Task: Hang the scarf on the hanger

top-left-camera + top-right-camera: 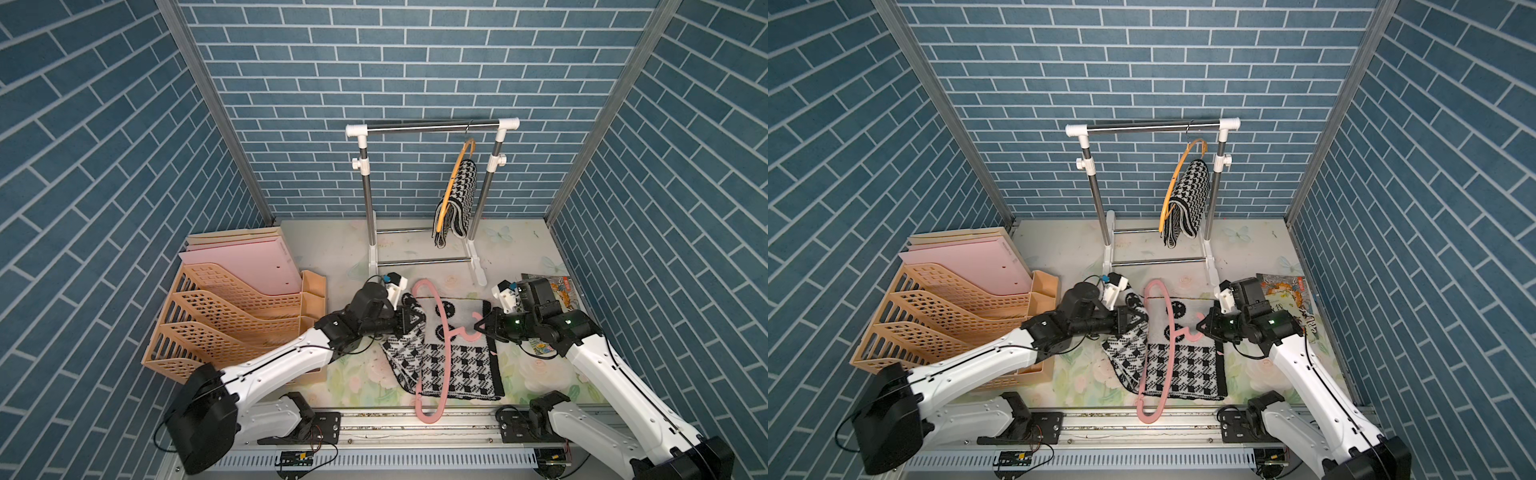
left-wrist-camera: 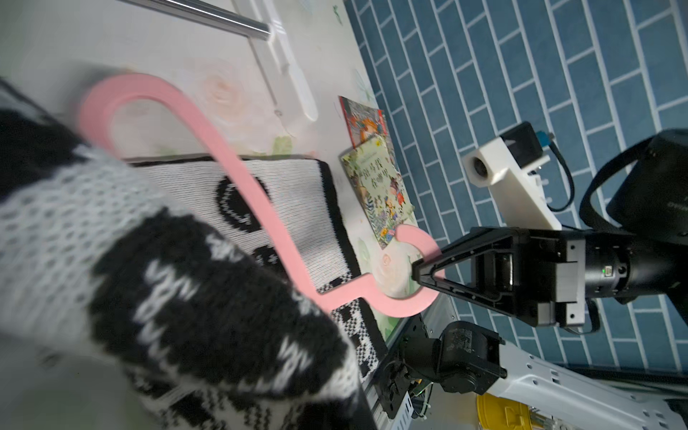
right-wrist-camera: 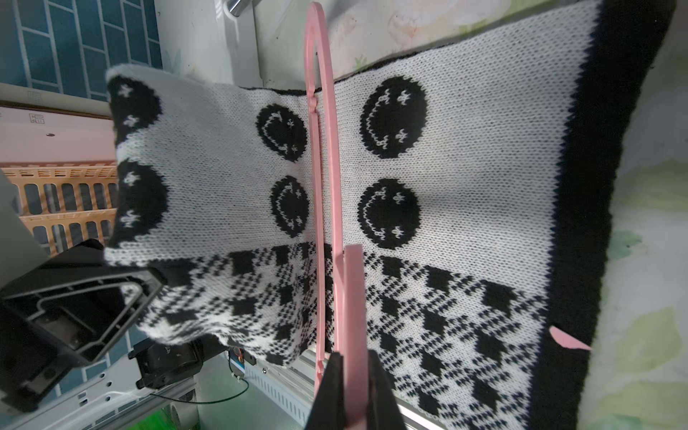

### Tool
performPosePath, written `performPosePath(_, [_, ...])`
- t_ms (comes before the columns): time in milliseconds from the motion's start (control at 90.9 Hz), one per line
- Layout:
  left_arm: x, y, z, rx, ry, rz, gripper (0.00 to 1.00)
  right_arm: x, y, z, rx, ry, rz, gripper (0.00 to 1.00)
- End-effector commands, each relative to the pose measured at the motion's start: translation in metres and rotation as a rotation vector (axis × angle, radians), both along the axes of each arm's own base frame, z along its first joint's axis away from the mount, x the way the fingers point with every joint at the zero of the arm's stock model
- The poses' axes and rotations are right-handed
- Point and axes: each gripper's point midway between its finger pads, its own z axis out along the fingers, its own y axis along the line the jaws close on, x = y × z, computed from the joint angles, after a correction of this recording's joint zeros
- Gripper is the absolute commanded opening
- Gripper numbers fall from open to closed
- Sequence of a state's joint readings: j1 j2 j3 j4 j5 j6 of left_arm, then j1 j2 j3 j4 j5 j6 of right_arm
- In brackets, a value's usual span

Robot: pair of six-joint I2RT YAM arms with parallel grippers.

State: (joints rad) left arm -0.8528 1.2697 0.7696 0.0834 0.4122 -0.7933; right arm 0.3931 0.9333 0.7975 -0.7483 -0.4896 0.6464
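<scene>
Pink hanger (image 2: 242, 178) across scarf (image 1: 469, 365); file rack (image 1: 216, 316) holds pink folders (image 1: 249, 262).

You're looking at a robot lab booth.
Blue brick-print wall panels (image 1: 415, 62) on three sides; bare aluminium mounting rail (image 1: 395, 430) at 6 o'clock.

Both top views: overhead, far, whole table (image 1: 324, 249). Wrist views: close, share scarf (image 3: 465, 167).

Knitted scarf (image 3: 465, 167), matt plastic hanger (image 3: 334, 149), metal rail (image 1: 432, 126)
</scene>
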Motion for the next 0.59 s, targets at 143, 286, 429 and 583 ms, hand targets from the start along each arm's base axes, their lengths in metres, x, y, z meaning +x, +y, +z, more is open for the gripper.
performPosePath(143, [-0.003, -0.052, -0.041, 0.027, 0.005, -0.097, 0.00, -0.008, -0.008, -0.010, -0.045, 0.023, 0.022, 0.00])
performPosePath(286, [-0.006, -0.039, -0.075, 0.072, 0.054, -0.056, 0.04, -0.010, -0.010, -0.010, -0.050, 0.024, 0.025, 0.00])
performPosePath(429, [-0.011, -0.040, -0.091, 0.060, 0.096, -0.059, 0.46, -0.011, -0.012, -0.011, -0.051, 0.025, 0.018, 0.00])
performPosePath(583, [-0.014, -0.047, -0.064, -0.045, 0.064, -0.095, 0.95, -0.012, -0.014, -0.014, -0.052, 0.030, 0.012, 0.00])
